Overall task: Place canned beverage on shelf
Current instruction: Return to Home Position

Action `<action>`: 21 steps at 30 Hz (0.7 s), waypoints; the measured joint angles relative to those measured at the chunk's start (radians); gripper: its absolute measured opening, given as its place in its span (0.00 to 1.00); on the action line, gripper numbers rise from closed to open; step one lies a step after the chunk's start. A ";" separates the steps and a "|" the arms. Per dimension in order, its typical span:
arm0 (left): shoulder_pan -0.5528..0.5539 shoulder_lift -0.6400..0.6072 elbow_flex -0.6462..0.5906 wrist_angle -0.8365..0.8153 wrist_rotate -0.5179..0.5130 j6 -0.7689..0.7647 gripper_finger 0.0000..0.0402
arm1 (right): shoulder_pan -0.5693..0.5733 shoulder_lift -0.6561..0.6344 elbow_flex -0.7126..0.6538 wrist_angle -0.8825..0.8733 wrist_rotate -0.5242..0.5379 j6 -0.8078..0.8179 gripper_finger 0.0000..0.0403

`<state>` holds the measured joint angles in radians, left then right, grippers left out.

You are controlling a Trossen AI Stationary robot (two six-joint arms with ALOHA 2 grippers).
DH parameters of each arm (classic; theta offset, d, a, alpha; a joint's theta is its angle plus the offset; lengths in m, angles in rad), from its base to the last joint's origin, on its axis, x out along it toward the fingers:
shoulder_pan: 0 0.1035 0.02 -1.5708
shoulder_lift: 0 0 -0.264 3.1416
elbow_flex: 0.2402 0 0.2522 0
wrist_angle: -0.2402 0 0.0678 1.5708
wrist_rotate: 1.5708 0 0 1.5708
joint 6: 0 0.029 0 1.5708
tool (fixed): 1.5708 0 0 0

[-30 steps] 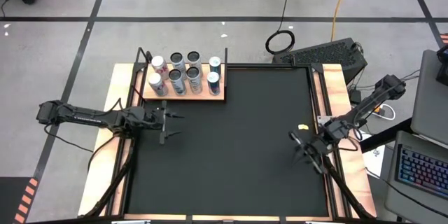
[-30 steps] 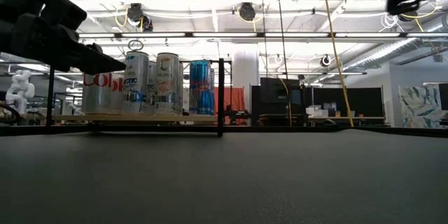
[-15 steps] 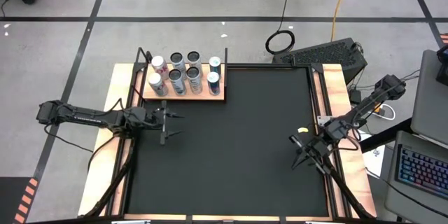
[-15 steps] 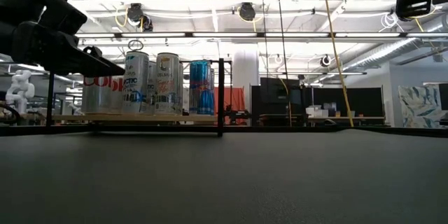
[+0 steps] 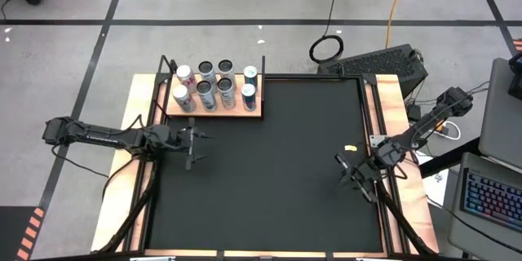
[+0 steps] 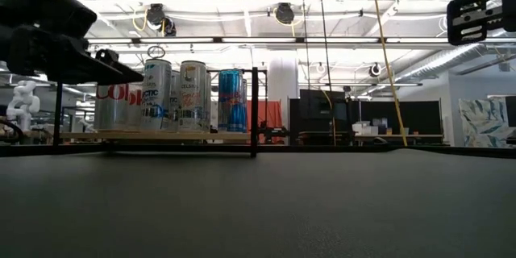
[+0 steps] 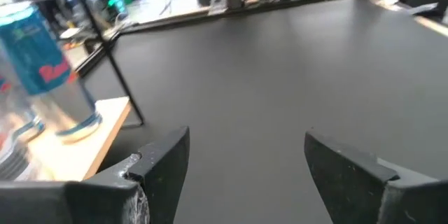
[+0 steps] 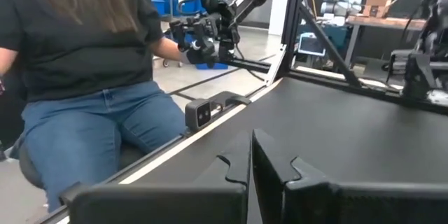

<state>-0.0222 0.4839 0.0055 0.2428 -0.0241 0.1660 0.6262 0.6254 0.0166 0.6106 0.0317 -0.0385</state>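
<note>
Several beverage cans stand upright on the light-wood shelf at the table's far left; the low view shows them in a row on the board. My left gripper hangs open just near of the shelf, pointing toward the table's right, with nothing between its fingers. A blue can stands on the board's corner beside it. My right gripper is shut and empty near the table's right edge.
The black mat covers the table. A small yellow bit lies on it near the right gripper. A person sits beyond the table edge that the right gripper faces. A keyboard and a laptop lie off the table.
My right gripper has sunk a little toward the table, staying shut. The cans and the shelf have not moved.
</note>
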 joint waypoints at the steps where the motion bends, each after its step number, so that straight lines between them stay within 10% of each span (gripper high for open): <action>1: 0.000 0.000 0.000 0.010 0.011 0.001 0.71 | 0.000 0.000 0.000 -0.007 0.000 0.005 0.00; 21: 0.000 0.000 0.000 -0.016 0.024 -0.001 0.71 | 0.000 0.000 -0.001 -0.018 -0.007 0.027 0.00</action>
<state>-0.0223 0.4839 0.0051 0.2264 -0.0004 0.1646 0.6262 0.6250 0.0158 0.5927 0.0249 -0.0116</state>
